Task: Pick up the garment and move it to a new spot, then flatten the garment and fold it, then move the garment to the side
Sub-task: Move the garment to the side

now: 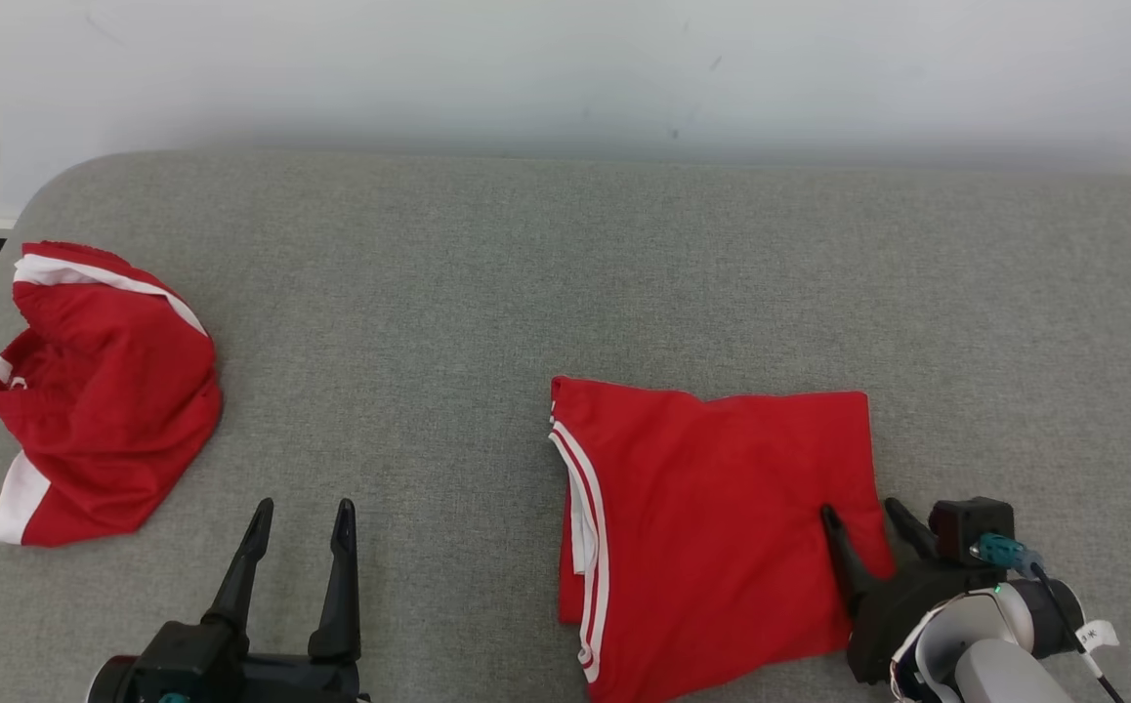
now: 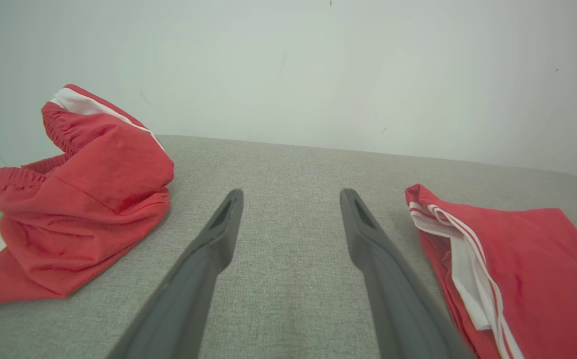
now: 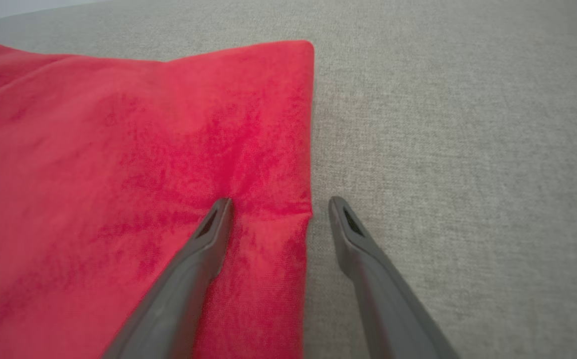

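The garment is red with white side stripes and lies folded flat on the grey fabric surface, right of centre. My right gripper is open and straddles its right edge. In the right wrist view one fingertip rests on the red cloth and the other sits on bare grey fabric just past the edge; nothing is pinched. My left gripper is open and empty at the lower left, over bare surface, well left of the garment. The left wrist view has that gripper with the garment's striped edge to its right.
A second red garment with white trim lies crumpled near the surface's left edge, also at the left of the left wrist view. A pale wall runs behind the surface. Bare grey fabric spreads between the two garments and behind them.
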Available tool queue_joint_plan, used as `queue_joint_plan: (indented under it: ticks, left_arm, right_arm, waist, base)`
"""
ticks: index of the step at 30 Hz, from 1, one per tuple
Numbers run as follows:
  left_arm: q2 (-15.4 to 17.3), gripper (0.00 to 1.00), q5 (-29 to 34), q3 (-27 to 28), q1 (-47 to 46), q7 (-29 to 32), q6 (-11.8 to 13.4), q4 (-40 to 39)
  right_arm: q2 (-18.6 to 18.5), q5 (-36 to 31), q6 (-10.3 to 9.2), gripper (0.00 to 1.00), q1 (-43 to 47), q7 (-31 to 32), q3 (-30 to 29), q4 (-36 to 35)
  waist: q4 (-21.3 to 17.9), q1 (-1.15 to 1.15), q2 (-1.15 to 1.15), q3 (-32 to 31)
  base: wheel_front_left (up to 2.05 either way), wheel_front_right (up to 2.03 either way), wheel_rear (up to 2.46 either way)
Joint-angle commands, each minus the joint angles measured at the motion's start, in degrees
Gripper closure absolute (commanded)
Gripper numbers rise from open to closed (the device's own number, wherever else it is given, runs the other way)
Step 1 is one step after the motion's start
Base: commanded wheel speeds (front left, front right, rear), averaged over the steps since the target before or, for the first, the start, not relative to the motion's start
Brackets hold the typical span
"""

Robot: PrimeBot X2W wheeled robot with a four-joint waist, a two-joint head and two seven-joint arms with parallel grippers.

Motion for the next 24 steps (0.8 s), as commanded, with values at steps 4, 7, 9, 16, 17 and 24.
queue_joint_plan:
  ticks: [4, 7, 9, 16, 17, 24]
  left_arm:
    - [-0.12, 0.00, -0.61, 0.50, -0.70, -0.18, 0.07, 0.18]
    - [-0.15, 0.00, -0.66, 0.40, -1.09, -0.18, 0.07, 0.30]
    - [-0.19, 0.00, -0.89, 0.33, -1.70, -0.18, 0.07, 0.13]
    - [-0.24, 0.00, -1.39, -0.39, -4.24, -0.18, 0.07, -1.26]
    - [-0.22, 0.00, -1.32, -0.45, -4.70, -0.18, 0.07, -1.53]
    - [0.84, 0.00, -0.54, -1.77, -8.46, -0.18, 0.08, -4.08]
  right_arm:
    - [0.61, 1.88, -0.14, 1.00, -0.93, 0.96, 2.63, 2.24]
    - [0.01, 2.91, -0.15, 1.00, -2.70, 0.90, 3.34, 3.59]
    - [-0.95, 3.47, -0.16, 1.00, -5.83, 0.27, 3.80, 4.21]
    - [-4.51, 4.07, -0.15, 1.00, -15.20, -0.62, 4.24, 5.25]
    - [-5.09, 4.18, -0.15, 1.00, -16.57, -0.53, 4.19, 5.48]
    - [-11.40, 4.36, -0.15, 1.00, -24.64, -1.16, 3.10, 6.91]
  waist:
    - [-0.41, 0.00, 0.00, 0.17]
    - [-0.52, 0.00, 0.00, 0.35]
    - [-0.54, 0.00, 0.00, 1.19]
    - [-1.90, 0.00, 0.00, 5.33]
    - [-2.22, 0.00, 0.00, 6.24]
    - [-5.35, 0.00, 0.00, 13.86]
  base:
    - [0.00, 0.00, 0.00]
    - [0.00, 0.00, 0.00]
    - [0.00, 0.00, 0.00]
    - [0.00, 0.00, 0.00]
    - [0.00, 0.00, 0.00]
    - [0.00, 0.00, 0.00]
